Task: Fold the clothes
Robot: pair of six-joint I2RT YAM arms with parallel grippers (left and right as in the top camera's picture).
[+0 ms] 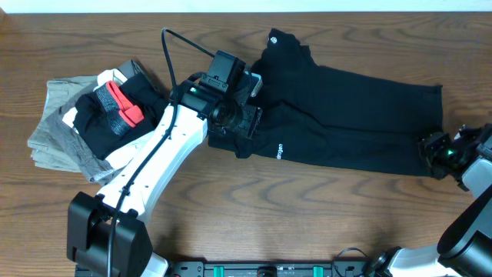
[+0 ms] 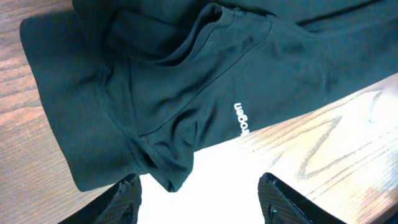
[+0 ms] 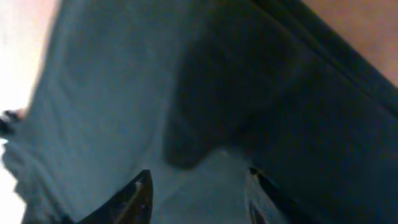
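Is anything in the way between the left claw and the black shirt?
No, nothing I can see. The left gripper is open well above the black T-shirt's edge, with only bare table between its fingers. The folded pile lies off to the side.

Tabletop [image 1: 307, 208] seen from above: dark brown wood, strong wavy grain run left to right. Frame filled by it, save narrow pale strip [image 1: 246, 5] along far edge; wall or floor there cannot be told. Light soft and even, shadows kept faint. In left wrist view, wood washed out to white by bright glare patch [image 2: 211, 180] at lower middle, grain shown clearly to right of it. In right wrist view, blurred reddish-brown wood glimpsed in upper right corner.
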